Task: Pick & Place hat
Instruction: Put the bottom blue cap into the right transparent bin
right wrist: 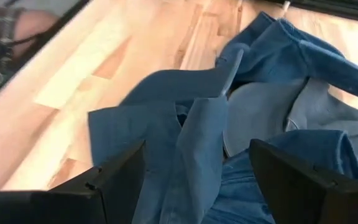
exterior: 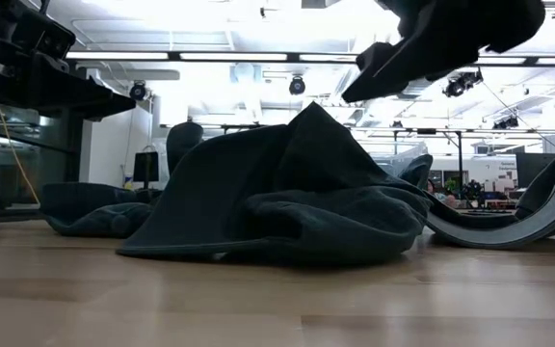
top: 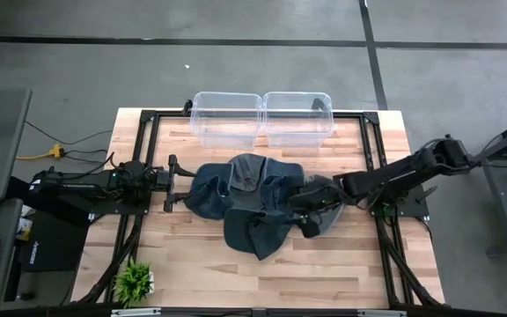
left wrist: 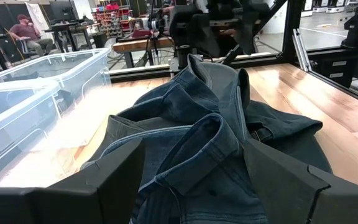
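Several blue denim hats [top: 249,202] lie heaped in the middle of the table, overlapping one another; one with a grey lining [top: 246,172] lies on top. In the low view the heap [exterior: 287,193] rests on the wood. My left gripper [top: 172,185] is open, raised at the heap's left edge, and in its wrist view [left wrist: 194,146] denim lies between its fingers; I see no touch. My right gripper [top: 309,211] is open and hangs above the heap's right side [exterior: 393,67], its fingers apart over denim folds [right wrist: 197,149].
Two clear plastic bins [top: 227,119] [top: 297,114] stand side by side at the far edge, behind the heap. A small green plant [top: 133,282] sits at the near left corner. Bare wood lies near the heap's front. A person [left wrist: 27,31] sits in the room beyond.
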Available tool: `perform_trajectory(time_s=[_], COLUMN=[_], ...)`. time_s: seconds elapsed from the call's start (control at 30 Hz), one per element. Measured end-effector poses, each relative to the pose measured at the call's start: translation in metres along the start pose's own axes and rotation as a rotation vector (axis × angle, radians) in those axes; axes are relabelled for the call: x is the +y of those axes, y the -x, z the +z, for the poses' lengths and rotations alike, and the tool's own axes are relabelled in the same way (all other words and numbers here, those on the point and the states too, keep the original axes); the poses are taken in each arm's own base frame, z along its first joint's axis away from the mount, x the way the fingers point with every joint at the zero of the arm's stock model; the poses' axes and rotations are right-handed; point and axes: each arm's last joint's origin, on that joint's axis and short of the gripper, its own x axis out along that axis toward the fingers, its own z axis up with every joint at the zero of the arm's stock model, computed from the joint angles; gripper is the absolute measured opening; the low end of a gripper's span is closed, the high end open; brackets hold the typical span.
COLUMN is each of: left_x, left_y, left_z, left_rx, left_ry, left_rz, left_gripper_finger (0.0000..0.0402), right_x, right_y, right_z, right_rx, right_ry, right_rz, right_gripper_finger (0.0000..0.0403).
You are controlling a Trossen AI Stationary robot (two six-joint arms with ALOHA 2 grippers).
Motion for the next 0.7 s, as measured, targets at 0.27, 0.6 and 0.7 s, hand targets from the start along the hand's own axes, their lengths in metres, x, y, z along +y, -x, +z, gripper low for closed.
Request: perform_trajectory(time_s=[0.27, 0.6, 0.7], left_x=[0.0, 0.0, 0.0], left_y=[0.0, 0.0, 0.0], left_z=[0.0, 0.0, 0.0], left_rx=[0.0, 0.0, 0.0], left_ry=[0.0, 0.0, 0.0], left_rz=[0.0, 0.0, 0.0], left_gripper_finger=[0.0273, 0.0273, 0.0273], right_x=[0.003, 0.004, 0.005], right_y=[-0.027, -0.037, -0.042], right_z=[-0.012, -0.013, -0.016], right_rx=[0.037, 0.0, 0.012], right_ry=[-0.023, -0.063, -0.065], right_rz=[-0.085, -0.071, -0.07], right_gripper_finger=[0.0278, 0.0277, 0.0277])
